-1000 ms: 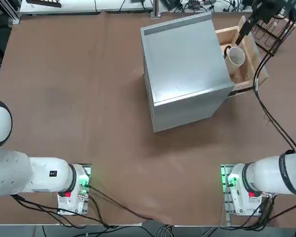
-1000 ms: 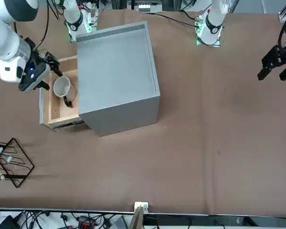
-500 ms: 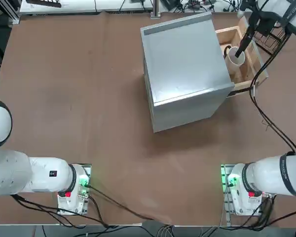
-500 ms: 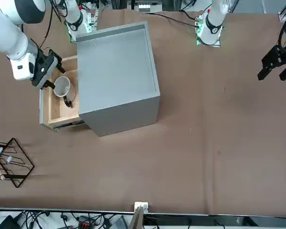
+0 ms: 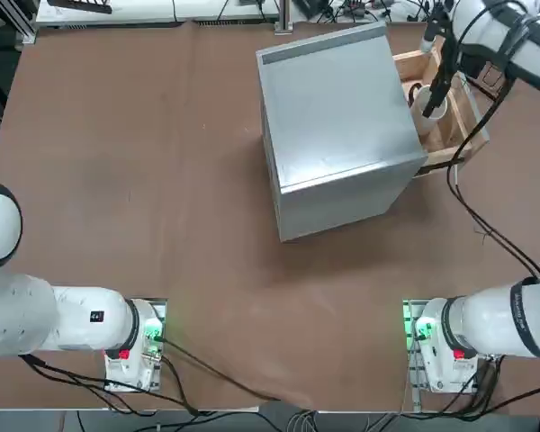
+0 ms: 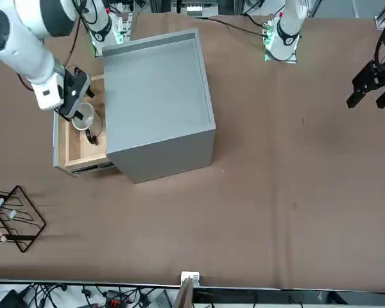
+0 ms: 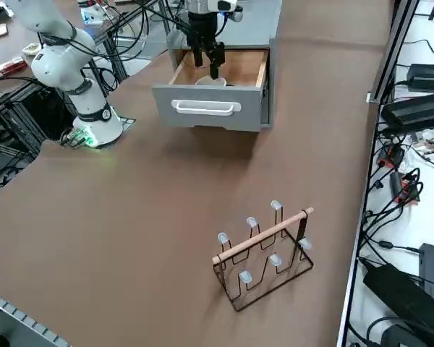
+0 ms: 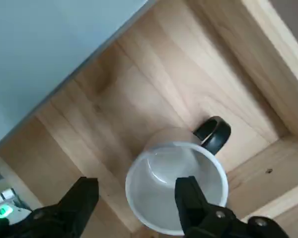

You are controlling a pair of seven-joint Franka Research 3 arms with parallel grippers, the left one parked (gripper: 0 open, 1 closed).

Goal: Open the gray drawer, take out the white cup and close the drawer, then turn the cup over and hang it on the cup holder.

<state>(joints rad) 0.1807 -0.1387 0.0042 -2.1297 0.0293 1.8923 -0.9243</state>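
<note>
Over on the left of the front view, the right gripper (image 6: 77,110) hangs above the gray drawer (image 6: 69,138), which stands pulled out of the big gray cabinet (image 6: 157,102) with its wooden tray showing. The white cup (image 8: 176,186) sits upright in that tray, mouth up and dark handle sticking out; the fingers (image 8: 188,198) are spread wide, one over its mouth, gripping nothing. Nearer the camera at the left edge, the cup holder (image 6: 13,218) stands well apart on the brown table (image 6: 276,192).
</note>
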